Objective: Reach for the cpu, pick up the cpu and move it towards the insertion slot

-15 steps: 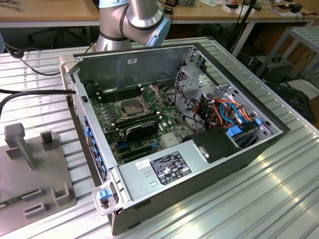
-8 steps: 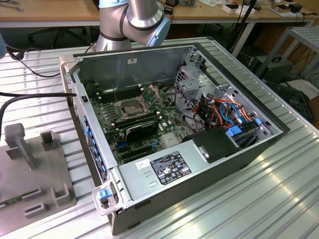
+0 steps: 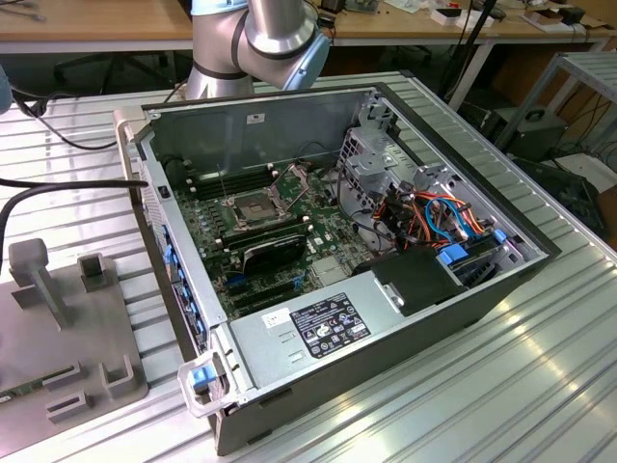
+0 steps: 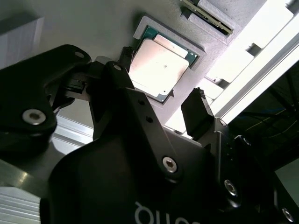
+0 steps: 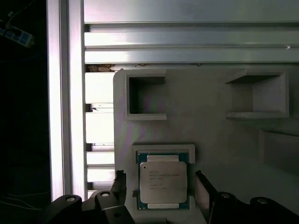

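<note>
Fingers: the black gripper (image 5: 159, 179) has its two fingers (image 5: 119, 184) spread wide, one on each side of the chip. They pinch nothing.
Touching: in both wrist views there is a little gap between each finger and the chip (I cannot tell how high the fingers hang over it).
Cpu: the small, flat, square cpu with a silver top and a thin green rim (image 5: 163, 182) (image 4: 159, 65) lies flat in a square pocket (image 5: 163, 148). The pocket is in a pale grey plastic tray (image 5: 210, 130).
Edges: a raised grey lip runs round the pocket, just beside the chip's sides. The fingers stand outside this lip.
Open room: past the pocket the tray is flat and bare. Farther on stand two box-shaped holders (image 5: 145, 95), well apart from the fingers.
Counter: the tray rests on a ribbed silver metal counter (image 5: 187, 46).
Insertion slot: the square insertion slot with a shiny silver frame and a dark middle (image 3: 253, 207) sits on the green board inside an open grey computer case (image 3: 463, 289).
Near the slot: a black finned block (image 3: 275, 249) lies just beside it. The case has no lid on, so the slot is open from above.
</note>
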